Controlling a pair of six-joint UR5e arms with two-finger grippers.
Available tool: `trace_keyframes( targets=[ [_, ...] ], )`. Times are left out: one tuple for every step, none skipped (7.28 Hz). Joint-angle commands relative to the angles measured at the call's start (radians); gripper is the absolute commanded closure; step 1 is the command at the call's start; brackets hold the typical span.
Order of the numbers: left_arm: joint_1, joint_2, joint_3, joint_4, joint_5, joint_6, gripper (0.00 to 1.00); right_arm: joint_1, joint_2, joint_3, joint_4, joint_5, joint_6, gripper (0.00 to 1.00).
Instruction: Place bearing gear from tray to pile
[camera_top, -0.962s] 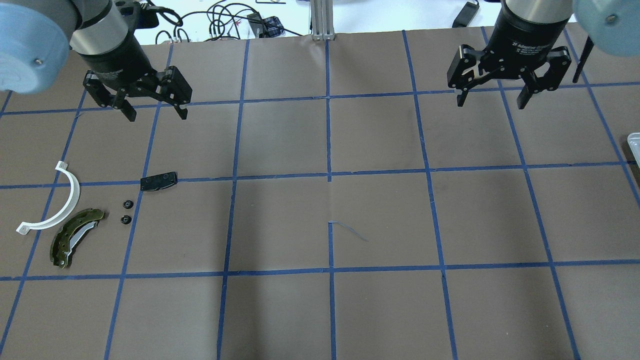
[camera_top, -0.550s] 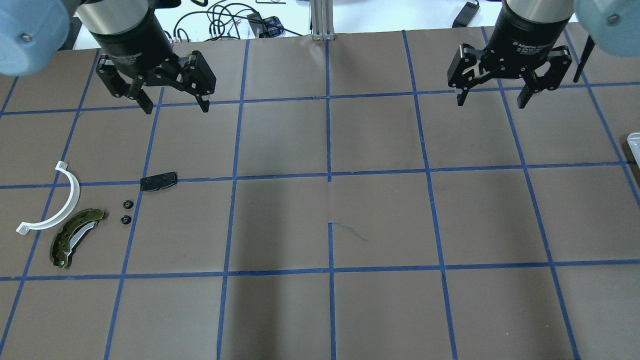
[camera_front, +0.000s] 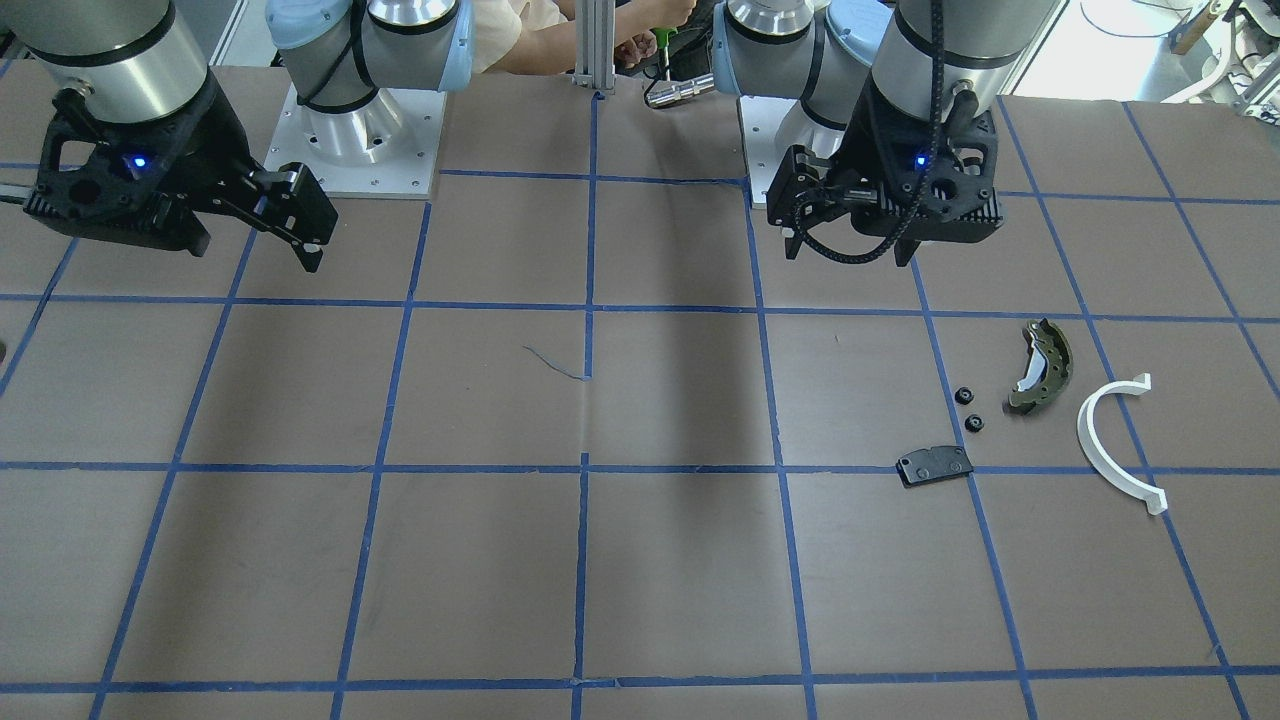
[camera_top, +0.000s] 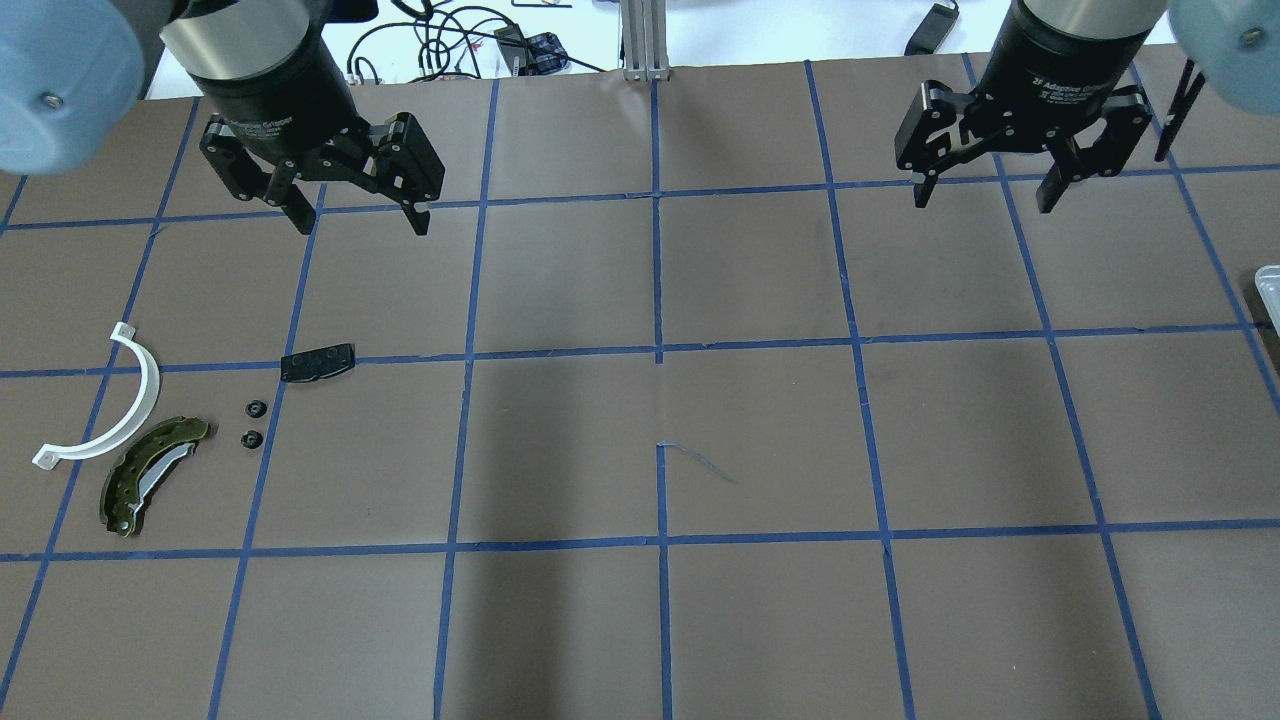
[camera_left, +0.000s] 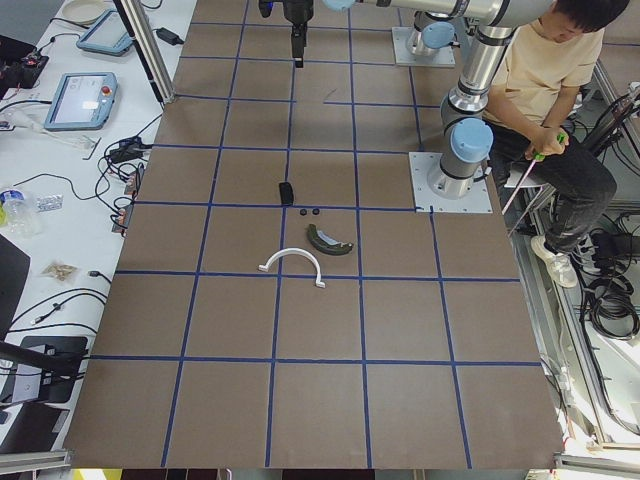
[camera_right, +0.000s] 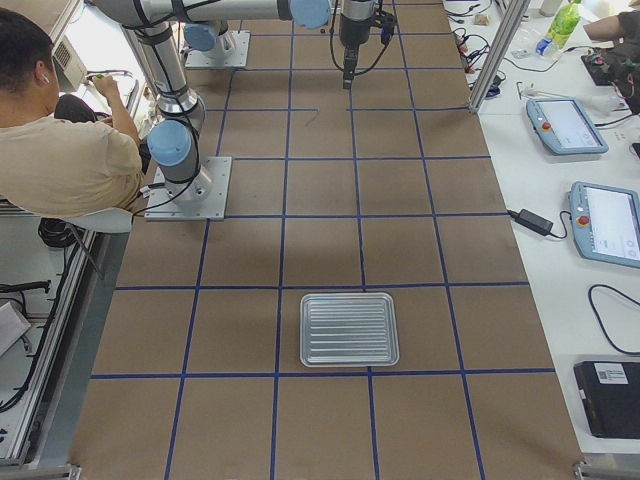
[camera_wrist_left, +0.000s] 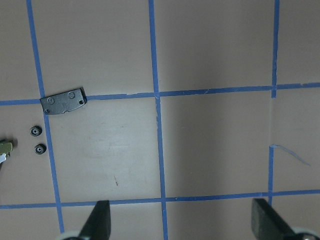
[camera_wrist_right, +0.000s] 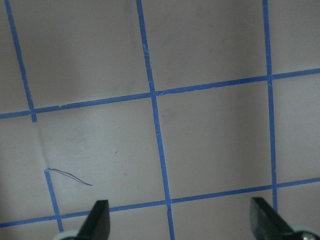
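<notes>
Two small black bearing gears (camera_top: 256, 407) (camera_top: 251, 438) lie on the table in the pile, between the flat black pad plate (camera_top: 317, 362) and the olive-green brake shoe (camera_top: 152, 475). The white half-ring (camera_top: 120, 410) lies left of them. The gears (camera_wrist_left: 35, 131) and the pad plate (camera_wrist_left: 63, 101) also show in the left wrist view. My left gripper (camera_top: 361, 226) is open and empty, above the table, beyond the pile and to its right. My right gripper (camera_top: 984, 203) is open and empty at the far right. The ribbed metal tray (camera_right: 349, 329) holds no part that I can see.
The tray's edge (camera_top: 1268, 290) shows at the right border of the overhead view. A loose blue tape strand (camera_top: 700, 462) lies at mid-table. Cables and boxes lie beyond the table's far edge. A seated operator (camera_left: 545, 90) is behind the robot bases.
My left gripper has moved to the right, away from above the pile, and stayed open. The right gripper has barely shifted. The pile's parts have not moved.
</notes>
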Motion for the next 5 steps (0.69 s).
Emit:
trace_keyframes(
  targets=[
    [-0.001, 0.001, -0.002, 0.01, 0.001, 0.004, 0.0, 0.027, -0.003, -0.001, 0.016, 0.0, 0.0, 0.0],
    [0.0, 0.001, -0.002, 0.01, 0.001, 0.006, 0.0, 0.027, -0.001, 0.0, 0.016, -0.006, -0.005, 0.0],
    [-0.001, -0.001, -0.002, 0.017, -0.001, 0.004, 0.0, 0.027, -0.001, 0.0, 0.016, -0.002, -0.007, 0.0],
    [0.0, -0.001, -0.001, 0.017, -0.001, 0.004, 0.0, 0.027, -0.001, 0.002, 0.016, -0.002, -0.008, 0.0],
    [-0.001, -0.001, 0.001, 0.017, -0.001, 0.003, 0.0, 0.027, 0.0, 0.002, 0.018, 0.0, -0.01, 0.0]
  ],
)
